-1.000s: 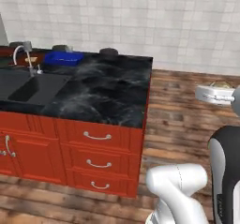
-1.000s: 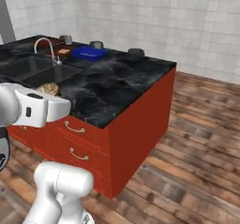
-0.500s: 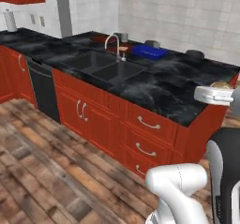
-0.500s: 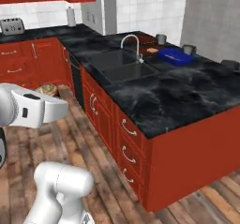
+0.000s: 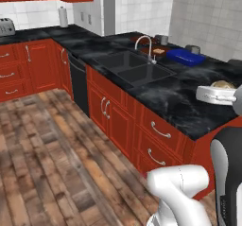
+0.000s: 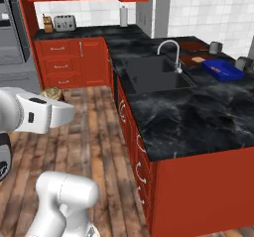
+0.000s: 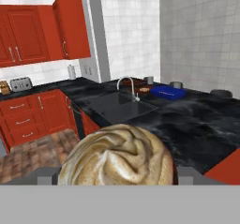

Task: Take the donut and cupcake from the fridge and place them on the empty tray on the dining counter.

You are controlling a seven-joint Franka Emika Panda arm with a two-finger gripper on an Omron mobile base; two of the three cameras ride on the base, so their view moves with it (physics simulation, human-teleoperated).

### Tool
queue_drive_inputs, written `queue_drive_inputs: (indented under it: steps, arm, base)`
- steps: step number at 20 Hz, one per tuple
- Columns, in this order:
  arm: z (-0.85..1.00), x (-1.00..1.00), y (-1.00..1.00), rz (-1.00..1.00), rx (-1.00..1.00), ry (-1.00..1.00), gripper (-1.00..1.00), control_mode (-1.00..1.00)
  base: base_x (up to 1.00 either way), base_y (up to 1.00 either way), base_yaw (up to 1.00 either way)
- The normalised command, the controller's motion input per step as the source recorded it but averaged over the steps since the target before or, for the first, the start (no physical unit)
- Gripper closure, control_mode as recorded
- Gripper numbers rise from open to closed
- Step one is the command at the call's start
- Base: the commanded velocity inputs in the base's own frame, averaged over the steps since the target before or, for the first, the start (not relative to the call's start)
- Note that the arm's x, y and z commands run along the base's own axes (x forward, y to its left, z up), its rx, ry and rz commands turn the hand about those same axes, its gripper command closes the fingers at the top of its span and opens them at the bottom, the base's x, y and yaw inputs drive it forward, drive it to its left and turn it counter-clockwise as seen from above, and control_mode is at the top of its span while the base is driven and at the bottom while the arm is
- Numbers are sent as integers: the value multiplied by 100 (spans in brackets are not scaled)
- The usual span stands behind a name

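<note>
Cupcake with its pale cream swirl sits right between the fingers of the tool, which grips it with its jaws wide apart. From the left base camera its top peeks over the white hand, above the black bench. On that bench, going left to right, come the sink with its tap, then a blue tray. A fridge stands far left in the right base camera.

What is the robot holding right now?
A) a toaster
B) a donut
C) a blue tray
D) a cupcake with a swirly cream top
D: the hand view shows the cupcake with its pale swirled top right at the end effector, between the fingers.
</note>
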Motion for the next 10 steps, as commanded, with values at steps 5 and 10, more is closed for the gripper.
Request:
queue_drive_inputs:
  steps: [5,10]
  arm:
    - [0,0,0,0,0,0,100,100]
    - [0,0,0,0,0,0,100,100]
  base:
    - [0,-100,0]
    - [0,-100,0]
